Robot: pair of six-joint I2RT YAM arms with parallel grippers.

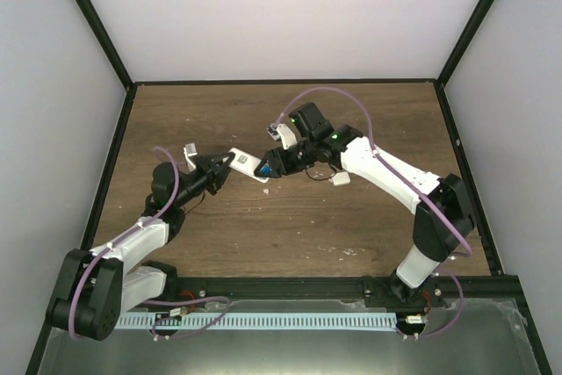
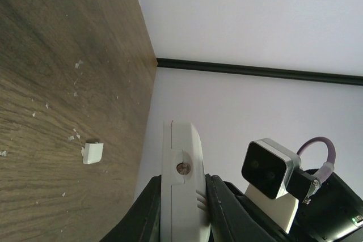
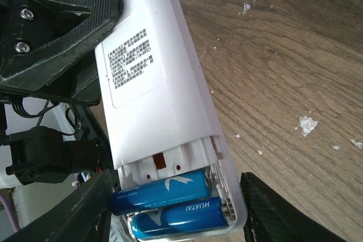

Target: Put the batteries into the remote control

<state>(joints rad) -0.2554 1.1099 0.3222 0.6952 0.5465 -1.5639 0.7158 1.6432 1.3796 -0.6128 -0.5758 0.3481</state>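
Right wrist view is showing the remote control (image 3: 153, 77) running from the upper middle to the bottom of the frame, back facing the lens. Both batteries (image 3: 170, 202) are sitting side by side in its open bay at lower centre.

The left gripper (image 2: 182, 208) is clamping the handset by its faces at the upper left. The right gripper (image 3: 177, 208) is standing with jaws apart either side of the bay end, a gap showing on the right.

The shell is looking light, stiff and smooth, so gripping the long sides clear of the bay seems safest. The cells are likely hard and prone to rolling.

The lower cell is reading "HUATAI". The back label (image 3: 133, 63) is carrying small Chinese print I cannot read.
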